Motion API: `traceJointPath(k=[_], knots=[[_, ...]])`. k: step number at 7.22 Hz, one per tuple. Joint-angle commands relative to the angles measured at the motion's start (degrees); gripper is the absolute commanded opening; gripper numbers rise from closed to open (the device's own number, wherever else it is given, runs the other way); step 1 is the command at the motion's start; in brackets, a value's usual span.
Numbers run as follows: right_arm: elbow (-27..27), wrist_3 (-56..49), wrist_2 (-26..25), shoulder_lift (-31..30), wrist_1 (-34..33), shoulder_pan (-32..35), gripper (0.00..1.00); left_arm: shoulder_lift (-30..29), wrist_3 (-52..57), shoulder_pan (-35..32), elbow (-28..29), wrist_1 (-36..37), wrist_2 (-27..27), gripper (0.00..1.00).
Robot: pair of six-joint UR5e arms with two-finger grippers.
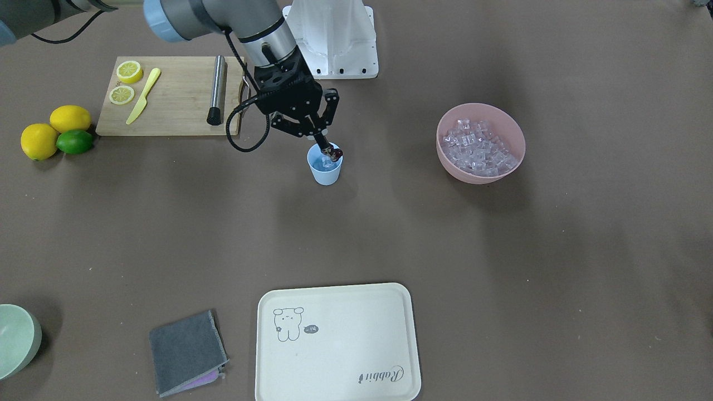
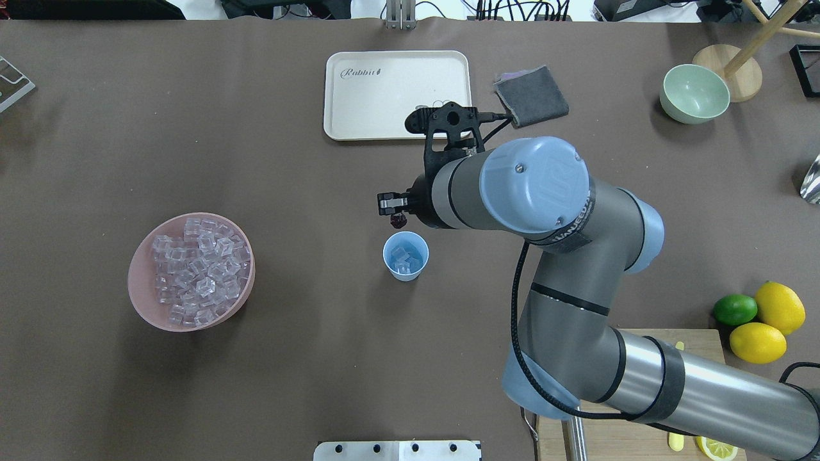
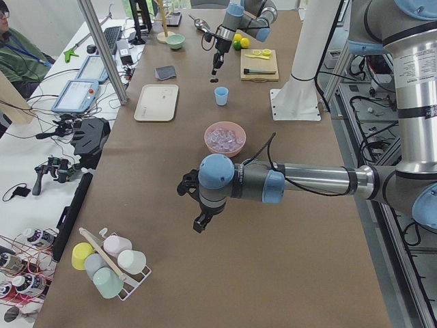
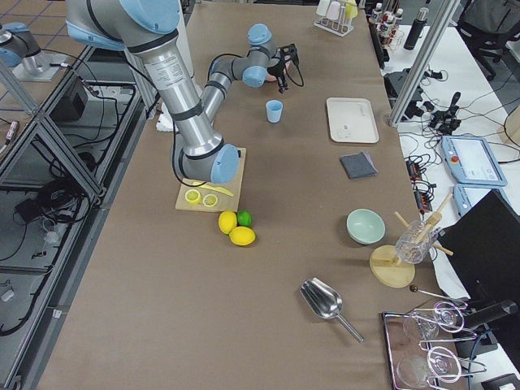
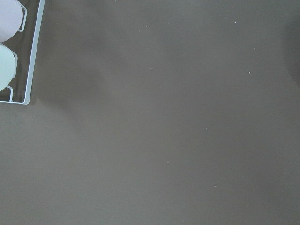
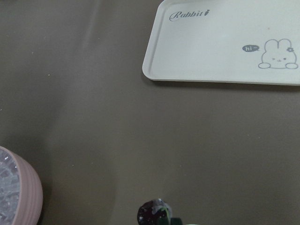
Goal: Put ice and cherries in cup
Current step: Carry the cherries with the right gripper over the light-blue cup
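Ice [image 1: 478, 146] heaps the pink bowl [image 1: 479, 177], well apart from the work. The left gripper [image 3: 199, 223] is empty, but we cannot tell whether it stands open or closed. The right gripper [image 1: 330, 147] is clamped on the cherries [image 1: 337, 153], above the light blue cup [image 1: 325, 170], which already holds some ice. We judge the cherry step in hand: next, centre over the mouth, lower, then release

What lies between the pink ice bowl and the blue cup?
Nothing: only bare brown tabletop separates the pink bowl from the cup, as the overhead view shows.
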Motion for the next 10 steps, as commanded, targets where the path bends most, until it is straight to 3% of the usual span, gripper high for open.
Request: traceJointPath(k=[1,8,9,10], knots=[[-0.19,0.19,-2.31,0.11,-0.04,-2.04,0.00,0.00,0.07,-0.04,0.27,0.00,-0.02,0.99],[-0.37,-0.42,-4.51,-2.71,-0.65,-3.01,0.00,0.00,0.07,0.05,0.36,0.00,-0.02,0.99],[-0.37,0.19,-5.20,-2.54,-0.39,-3.10,0.19,0.08,0.07,0.05,0.27,0.00,-0.02,0.99],[-0.37,0.28,-5.99,-2.36,0.04,-3.27,0.72,0.00,0.07,0.05,0.44,0.00,-0.02,0.99]])
